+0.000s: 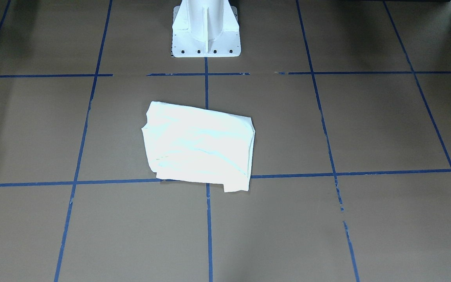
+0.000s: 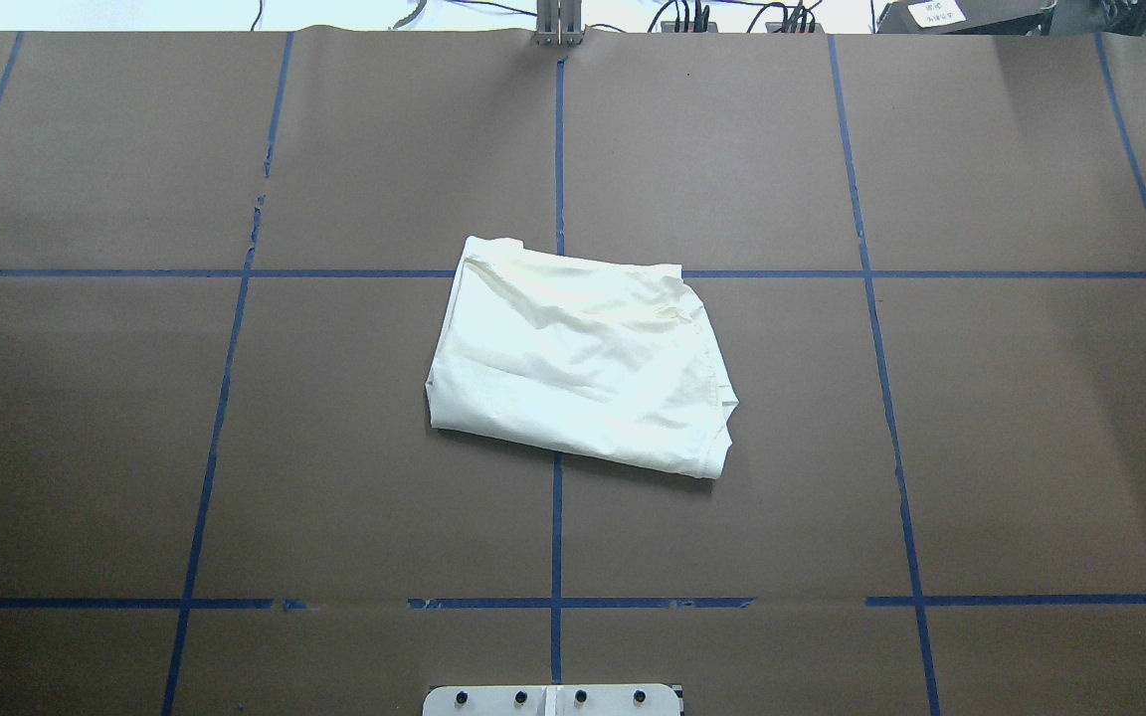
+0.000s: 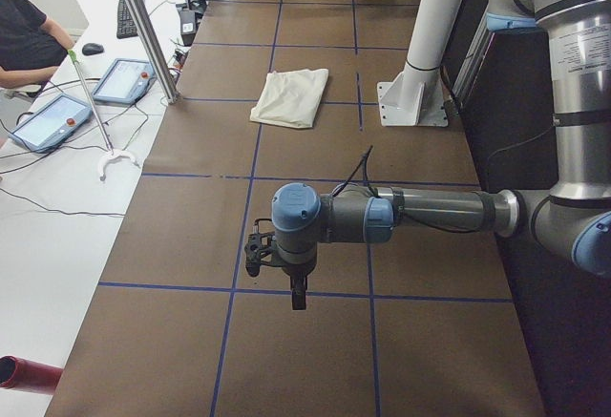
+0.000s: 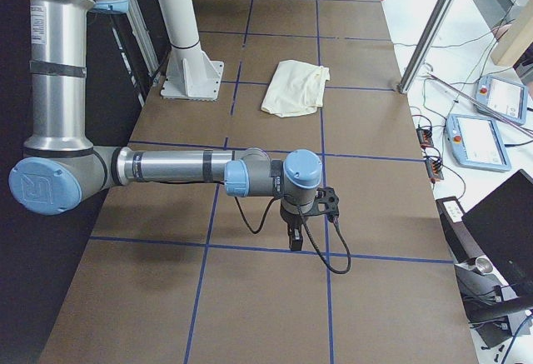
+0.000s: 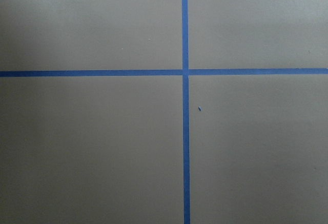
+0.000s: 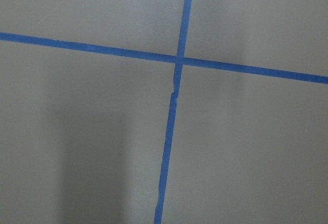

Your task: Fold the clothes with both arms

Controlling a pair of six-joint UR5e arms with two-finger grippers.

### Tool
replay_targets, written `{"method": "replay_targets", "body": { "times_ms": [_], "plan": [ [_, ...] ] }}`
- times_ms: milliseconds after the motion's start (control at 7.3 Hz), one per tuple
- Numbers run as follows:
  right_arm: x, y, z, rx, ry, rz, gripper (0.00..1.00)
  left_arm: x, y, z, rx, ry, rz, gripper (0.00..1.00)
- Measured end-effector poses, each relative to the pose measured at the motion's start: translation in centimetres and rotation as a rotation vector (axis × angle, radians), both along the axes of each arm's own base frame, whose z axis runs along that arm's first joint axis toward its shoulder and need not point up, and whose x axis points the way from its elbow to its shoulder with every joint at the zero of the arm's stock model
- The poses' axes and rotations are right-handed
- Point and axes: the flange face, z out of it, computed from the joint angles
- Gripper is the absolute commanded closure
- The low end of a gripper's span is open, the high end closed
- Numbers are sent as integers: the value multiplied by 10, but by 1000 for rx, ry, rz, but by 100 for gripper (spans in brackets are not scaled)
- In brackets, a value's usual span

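A cream T-shirt (image 2: 578, 363) lies folded into a rough rectangle at the centre of the overhead view, showing only plain cloth. It straddles the middle line of blue tape (image 2: 557, 149) on the brown table (image 2: 1031, 447), and its upper edge touches a cross line. In the front-facing view it sits just below the white pedestal (image 1: 206, 29) at top centre, well apart from both arms.

In the left side view, the left arm (image 3: 430, 212) reaches across the lower middle of the frame. The left gripper (image 3: 299, 298) points down above the table near a tape line. In the right side view, the right arm (image 4: 175, 167) does the same, with the right gripper (image 4: 294, 239) at lower centre. Whether either pincer is spread or closed cannot be told. Both wrist views show only table and crossing tape. A seated person (image 3: 24, 35) is at the upper left of the left side view.
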Motion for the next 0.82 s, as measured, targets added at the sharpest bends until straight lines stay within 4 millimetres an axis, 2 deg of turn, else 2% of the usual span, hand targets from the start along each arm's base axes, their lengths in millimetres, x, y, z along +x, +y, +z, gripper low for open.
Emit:
{"method": "replay_targets", "body": {
  "times_ms": [822],
  "plan": [
    [-1,2,2,-4,-10,-2,0,1,8,-4,-58,3,5,0]
  ]
}}
